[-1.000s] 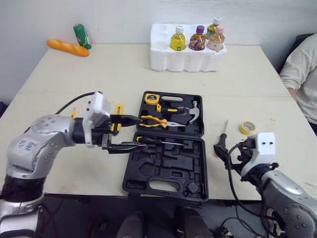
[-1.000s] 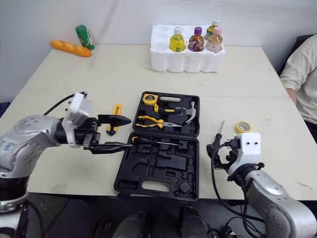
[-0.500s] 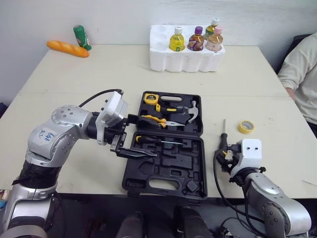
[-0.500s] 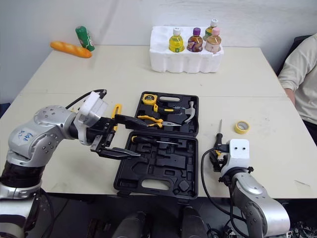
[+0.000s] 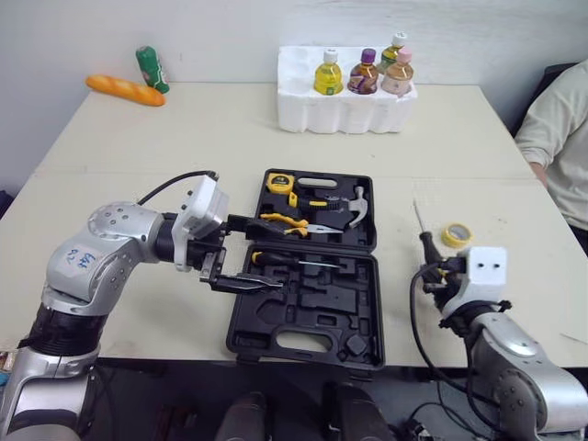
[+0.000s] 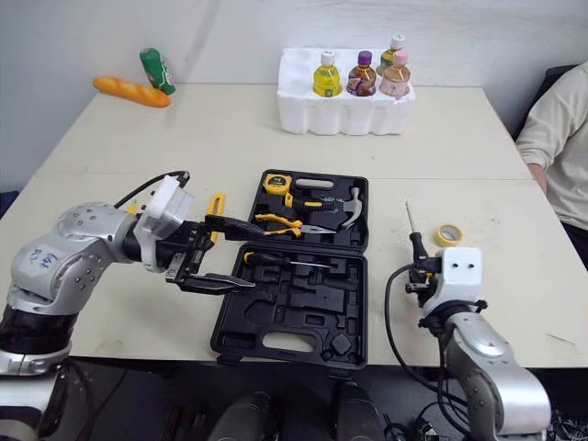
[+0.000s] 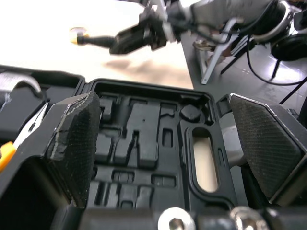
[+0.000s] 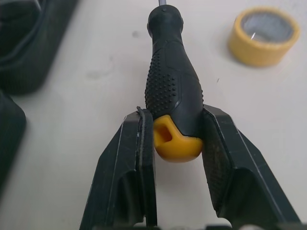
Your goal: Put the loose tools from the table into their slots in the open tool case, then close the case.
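Shifted a little right and away since half a second back: screwdriver (image 8: 172,86), with right hand (image 8: 173,127) clamped on the butt of its black-and-yellow handle. Pulled back slightly toward the case's left edge: left hand (image 5: 269,254). Screwdriver now right of the tool case (image 5: 308,322), apart from it, with its shaft pointing toward the far side of the counter (image 5: 184,138). Off the surface or resting on it, cannot tell. Just beyond and right of it, roll of yellow tape (image 5: 458,235), not touching.

Case open flat near the front edge. In the far half: tape measure (image 5: 280,183), yellow-handled pliers (image 5: 287,220), hammer (image 5: 354,204). In the near half: second screwdriver (image 5: 285,261) lying across the top slot, moulded recesses below.

Left hand fingers wide apart, gripping nothing, hovering over the case's left side about level with the hinge line. Behind that hand, just left of the case, yellow tool (image 6: 215,207) lying loose.

Farther back: white foam tray (image 5: 303,106) with bottles (image 5: 366,72) standing in it. At the far left corner: bread loaf (image 5: 126,89) and green can (image 5: 152,66), close together. At the right edge: person's sleeve (image 5: 556,129).
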Controlling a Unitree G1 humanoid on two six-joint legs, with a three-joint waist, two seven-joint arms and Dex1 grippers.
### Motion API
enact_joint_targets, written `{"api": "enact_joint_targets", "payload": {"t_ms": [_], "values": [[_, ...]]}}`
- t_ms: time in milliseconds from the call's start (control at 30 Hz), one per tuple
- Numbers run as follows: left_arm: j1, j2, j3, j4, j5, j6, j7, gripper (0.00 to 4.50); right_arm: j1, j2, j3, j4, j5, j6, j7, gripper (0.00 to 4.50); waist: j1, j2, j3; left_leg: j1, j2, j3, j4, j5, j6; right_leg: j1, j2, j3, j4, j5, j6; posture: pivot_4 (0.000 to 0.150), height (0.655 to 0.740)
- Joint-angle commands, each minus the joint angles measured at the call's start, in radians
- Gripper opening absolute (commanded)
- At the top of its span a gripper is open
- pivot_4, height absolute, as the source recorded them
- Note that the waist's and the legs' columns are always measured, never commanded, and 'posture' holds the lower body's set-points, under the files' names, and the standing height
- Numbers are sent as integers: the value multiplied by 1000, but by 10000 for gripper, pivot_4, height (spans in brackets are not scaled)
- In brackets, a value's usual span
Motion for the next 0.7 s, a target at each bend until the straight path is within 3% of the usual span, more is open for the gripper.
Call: {"api": "enact_joint_targets", "payload": {"t_ms": [33,133,300,467,700], "values": [[49,74,84,-21,-8,0,-17,45000,-40,-162,-53,-51,158,27,241,9001,-1,0,0,0,0,0,0,0,0,0,0,0,0,0,0,1500,7367],[124,167,128,19,35,-30,-55,45000,-116,-368,-14,-14,263,51,479,9001,-1,0,2,0,1,0,0,-2,3,0,0,-1,-1,0,0,1500,7367],[206,246,159,50,76,-85,-87,45000,-312,-569,178,72,309,58,738,9001,2,-2,4,0,1,-3,1,-4,7,0,-1,-2,-2,-1,-1,1500,7367],[224,244,146,37,97,-116,-82,45000,-496,-607,410,177,195,33,833,9001,5,-3,4,-3,0,-3,2,-5,4,0,-4,-3,-4,-1,-1,1500,7367],[201,225,120,35,117,-137,-66,45000,-575,-610,584,289,21,-72,924,9001,2,-3,4,-5,0,-3,3,-7,3,-1,-4,-4,-8,0,0,1500,7367]]}}
